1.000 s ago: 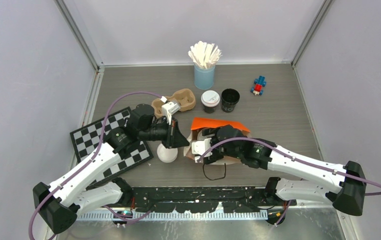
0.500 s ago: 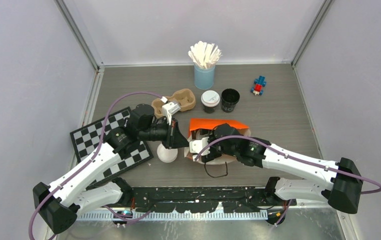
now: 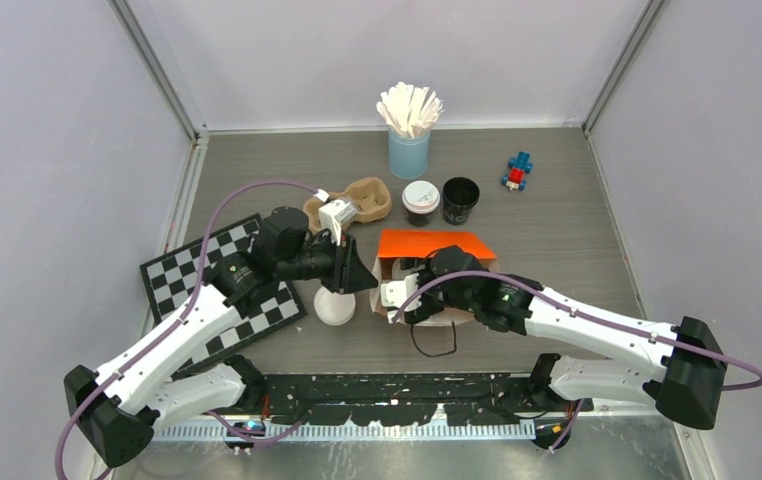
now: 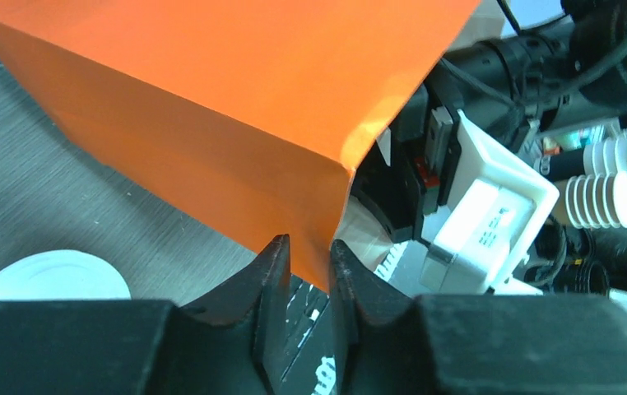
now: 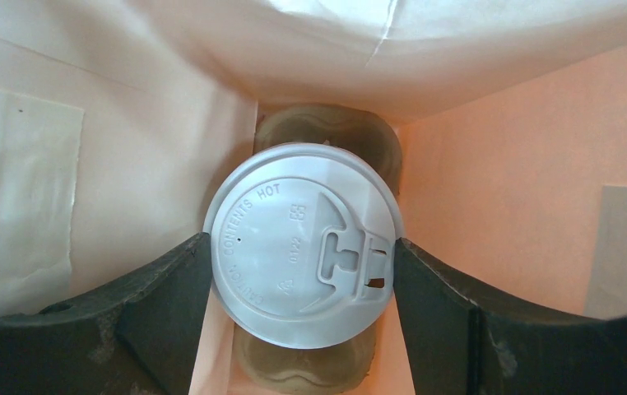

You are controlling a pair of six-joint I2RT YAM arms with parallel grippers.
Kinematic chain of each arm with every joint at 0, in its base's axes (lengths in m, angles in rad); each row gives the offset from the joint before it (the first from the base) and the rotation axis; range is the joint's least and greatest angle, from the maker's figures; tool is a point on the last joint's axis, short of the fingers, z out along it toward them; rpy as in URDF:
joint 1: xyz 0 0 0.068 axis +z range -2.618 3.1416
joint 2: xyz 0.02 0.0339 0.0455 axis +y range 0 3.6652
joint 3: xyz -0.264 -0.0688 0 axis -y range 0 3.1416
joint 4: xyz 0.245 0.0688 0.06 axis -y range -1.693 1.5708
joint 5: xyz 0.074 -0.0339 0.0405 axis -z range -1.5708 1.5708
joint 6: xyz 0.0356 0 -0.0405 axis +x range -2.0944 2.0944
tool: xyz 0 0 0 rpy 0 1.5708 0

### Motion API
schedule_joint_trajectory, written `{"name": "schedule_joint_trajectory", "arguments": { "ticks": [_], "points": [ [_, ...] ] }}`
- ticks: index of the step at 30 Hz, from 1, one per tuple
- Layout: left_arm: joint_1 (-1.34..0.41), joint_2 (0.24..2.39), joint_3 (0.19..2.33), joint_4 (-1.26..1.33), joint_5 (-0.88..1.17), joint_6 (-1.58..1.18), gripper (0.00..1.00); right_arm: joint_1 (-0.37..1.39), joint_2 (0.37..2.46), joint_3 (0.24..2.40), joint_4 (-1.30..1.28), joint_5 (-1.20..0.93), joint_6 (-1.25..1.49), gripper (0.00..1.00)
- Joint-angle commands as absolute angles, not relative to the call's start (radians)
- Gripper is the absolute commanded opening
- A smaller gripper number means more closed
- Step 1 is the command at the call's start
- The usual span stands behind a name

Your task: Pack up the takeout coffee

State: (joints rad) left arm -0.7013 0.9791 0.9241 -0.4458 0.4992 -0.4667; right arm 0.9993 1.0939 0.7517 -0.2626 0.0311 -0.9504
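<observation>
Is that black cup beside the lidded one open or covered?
Open: the black cup shows a dark hollow top, no lid.

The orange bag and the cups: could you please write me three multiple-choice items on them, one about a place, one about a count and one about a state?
1. Where is the cup that the right gripper holds?
A) inside the orange bag
B) stacked on another cup
C) lying on its side outside the bag

2. How many black cups stand on the table behind the bag?
A) one
B) two
C) four

3. What is the left gripper doing?
A) hanging open
B) pinching the bag's edge
C) gripping a spoon

Answers:
1 A, since the right wrist view shows bag walls all around the gripped cup.
2 B, since a capped cup and an uncapped cup stand there side by side.
3 A, since its fingers stand a little apart at the bag's orange corner.
</observation>
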Motion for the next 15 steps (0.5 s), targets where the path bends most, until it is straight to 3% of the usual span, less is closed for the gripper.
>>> {"name": "schedule_joint_trajectory", "arguments": {
  "ticks": [1, 9, 15],
  "points": [
    [-0.706, 0.971, 0.982, -0.462, 0.395, -0.499, 0.31, 0.996, 1.074, 0.752, -0.204, 0.015, -0.957, 0.77],
    [-0.706, 1.007, 1.025, -0.533, 0.340, -0.512, 0.36, 0.997, 1.087, 0.744, -0.100, -0.019, -0.919, 0.77],
    [-0.706, 1.003, 1.036, -0.519, 0.367, -0.507, 0.19, 0.991, 1.059, 0.698, -0.094, -0.048, -0.927, 0.77]
  ]
}}
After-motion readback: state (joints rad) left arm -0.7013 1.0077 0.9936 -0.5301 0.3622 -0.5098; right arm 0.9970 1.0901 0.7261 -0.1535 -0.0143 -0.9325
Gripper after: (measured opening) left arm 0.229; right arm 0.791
